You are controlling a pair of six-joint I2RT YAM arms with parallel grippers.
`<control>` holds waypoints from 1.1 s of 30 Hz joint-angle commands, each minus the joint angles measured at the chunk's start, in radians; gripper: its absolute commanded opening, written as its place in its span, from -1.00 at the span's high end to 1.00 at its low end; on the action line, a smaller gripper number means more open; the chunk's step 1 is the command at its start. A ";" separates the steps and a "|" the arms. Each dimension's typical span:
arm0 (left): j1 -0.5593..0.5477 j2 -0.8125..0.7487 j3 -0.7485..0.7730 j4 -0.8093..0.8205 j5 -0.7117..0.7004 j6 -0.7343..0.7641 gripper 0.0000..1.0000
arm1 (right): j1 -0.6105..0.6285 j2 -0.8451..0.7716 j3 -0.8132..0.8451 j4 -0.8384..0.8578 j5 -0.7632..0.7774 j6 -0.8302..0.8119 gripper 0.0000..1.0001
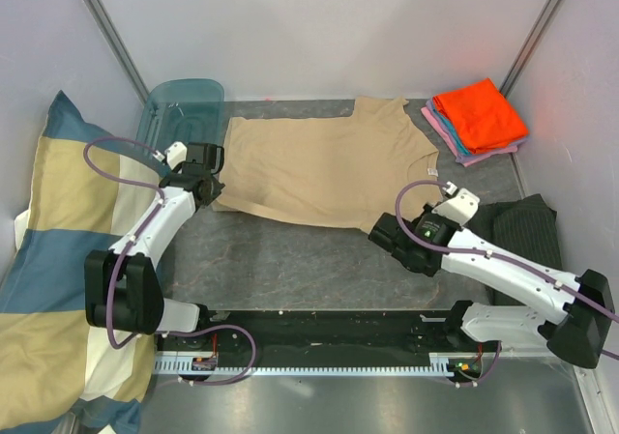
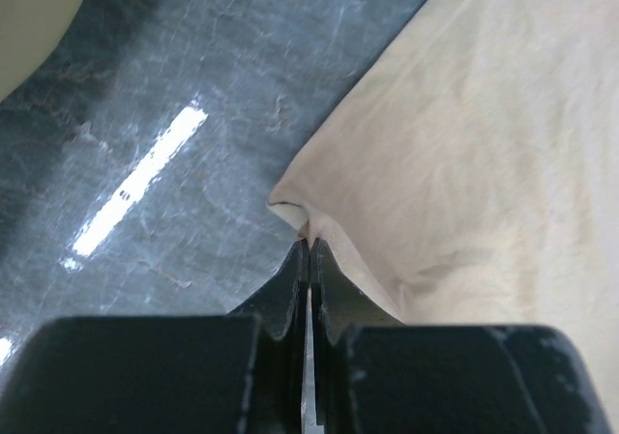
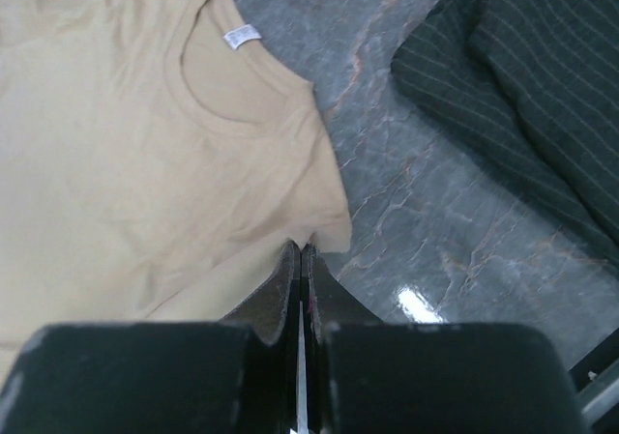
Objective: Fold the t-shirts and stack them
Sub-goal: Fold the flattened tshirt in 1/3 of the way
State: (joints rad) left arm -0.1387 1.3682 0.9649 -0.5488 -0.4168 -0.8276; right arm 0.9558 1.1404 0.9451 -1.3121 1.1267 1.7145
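Note:
A tan t-shirt [image 1: 324,163] lies spread flat on the grey table, collar toward the right. My left gripper [image 1: 215,185] is shut on its near left corner; the left wrist view shows the jaws [image 2: 309,245] pinching the hem of the tan cloth [image 2: 484,163]. My right gripper [image 1: 385,229] is shut on its near right corner; the right wrist view shows the jaws [image 3: 302,250] pinching the shoulder edge of the shirt [image 3: 126,134] below the collar. A stack of folded t-shirts [image 1: 478,117], orange on top of blue and pink, sits at the far right corner.
A big blue-and-cream checked pillow [image 1: 58,260] fills the left side. A clear blue bin [image 1: 179,110] stands at the far left. A dark grey striped cloth [image 1: 527,226] lies at the right and shows in the right wrist view [image 3: 522,86]. White walls enclose the table.

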 commanded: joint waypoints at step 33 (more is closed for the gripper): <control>0.021 0.253 0.199 0.053 -0.039 0.016 0.96 | -0.497 0.292 0.112 0.743 -0.232 -0.912 1.00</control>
State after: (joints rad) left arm -0.1299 1.5951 1.1076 -0.5247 -0.4179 -0.8276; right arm 0.4805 1.4033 0.9840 -0.6270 0.9062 0.8619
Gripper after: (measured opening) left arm 0.034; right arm 0.010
